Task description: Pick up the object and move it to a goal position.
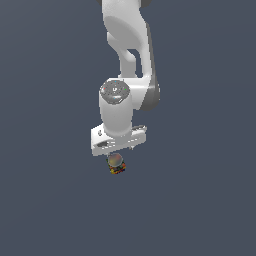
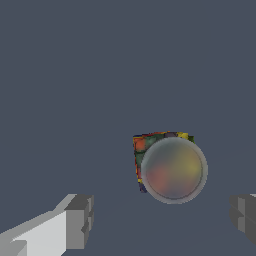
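in the exterior view the white panda arm (image 1: 131, 40) reaches down from the top of the frame, its wrist and flange hanging over a flat, dark blue-grey surface (image 1: 45, 200). just below the gripper (image 1: 118, 150) sits the object (image 1: 116, 164), a tiny stubby piece with a grey rounded top and a red, yellow and dark mottled body, much smaller than the hand above it. the wrist view looks straight down on it: the translucent grey dome covers most of the mottled body, whose edges show past the dome on two sides. the gripper (image 2: 162, 220) is spread wide, one grey fingertip (image 2: 80, 220) and the other at the frame's edge standing well apart, with the object (image 2: 170, 167) lying off the line between them and touching neither. the fingers grasp nothing. bare surface runs out on every side of the object in both views.
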### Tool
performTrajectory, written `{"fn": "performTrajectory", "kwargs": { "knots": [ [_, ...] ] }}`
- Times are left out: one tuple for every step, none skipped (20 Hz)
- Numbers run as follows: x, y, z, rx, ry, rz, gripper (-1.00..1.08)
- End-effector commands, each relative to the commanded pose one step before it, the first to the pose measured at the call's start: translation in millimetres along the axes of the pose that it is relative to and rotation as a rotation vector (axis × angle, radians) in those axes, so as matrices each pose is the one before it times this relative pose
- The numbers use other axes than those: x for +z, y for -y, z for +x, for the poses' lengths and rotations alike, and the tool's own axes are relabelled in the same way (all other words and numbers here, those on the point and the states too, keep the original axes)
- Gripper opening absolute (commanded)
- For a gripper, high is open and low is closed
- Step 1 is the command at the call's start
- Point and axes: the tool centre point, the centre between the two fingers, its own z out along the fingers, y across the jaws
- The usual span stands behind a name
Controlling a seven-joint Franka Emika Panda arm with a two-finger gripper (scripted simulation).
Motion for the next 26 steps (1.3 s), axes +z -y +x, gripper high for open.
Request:
{"fn": "performTrajectory", "kwargs": {
  "knots": [
    [9.51,-8.13,2.43,-0.03785,0.00113,0.00315,1.0],
    [3.23,-2.75,0.52,-0.01198,0.00051,0.00113,1.0],
    [2.97,-2.51,0.42,-0.01092,0.00043,0.00106,1.0],
    [2.7,-2.29,0.32,-0.00986,0.00037,0.00098,1.0],
    [2.42,-2.04,0.25,-0.00882,0.00031,0.00089,1.0],
    [2.14,-1.81,0.19,-0.00777,0.00025,0.0008,1.0],
    [1.86,-1.57,0.14,-0.00673,0.00021,0.0007,1.0],
    [1.58,-1.32,0.1,-0.0057,0.00017,0.0006,1.0],
    [1.3,-1.08,0.07,-0.00466,0.00013,0.0005,1.0],
    [1.01,-0.87,0.03,-0.00357,0.0001,0.00038,1.0],
    [0.72,-0.61,0.02,-0.00257,0.00007,0.00028,1.0],
    [0.43,-0.37,0.01,-0.00153,0.00004,0.00017,1.0],
    [0.15,-0.02,0.06,-0.00069,0.00002,0.00007,1.0],
    [-0.48,0.39,-0.48,0.00409,0.00063,-0.00013,1.0],
    [0.42,-0.02,-0.01,0.0,0.0,0.0,1.0],
    [1.26,-0.06,-0.04,0.0,0.0,0.0,1.0],
    [2.09,-0.1,-0.07,0.0,0.0,0.0,1.0],
    [2.86,0.27,0.1,-0.00068,-0.0001,0.00002,1.0],
    [3.74,-0.16,-0.15,0.0,0.0,0.0,1.0],
    [4.49,0.22,0.01,-0.00068,-0.00011,0.00003,1.0],
    [5.33,-0.2,-0.26,0.0,0.0,0.0,1.0],
    [6.03,0.18,-0.1,-0.00068,-0.00011,0.00003,1.0],
    [5.97,0.19,-0.11,-0.00068,-0.00011,0.00003,1.0],
    [5.2,-0.19,-0.27,0.0,0.0,0.0,1.0],
    [4.32,0.22,0.02,-0.00068,-0.00011,0.00003,1.0],
    [3.55,-0.17,-0.11,0.0,0.0,0.0,1.0]
  ]
}}
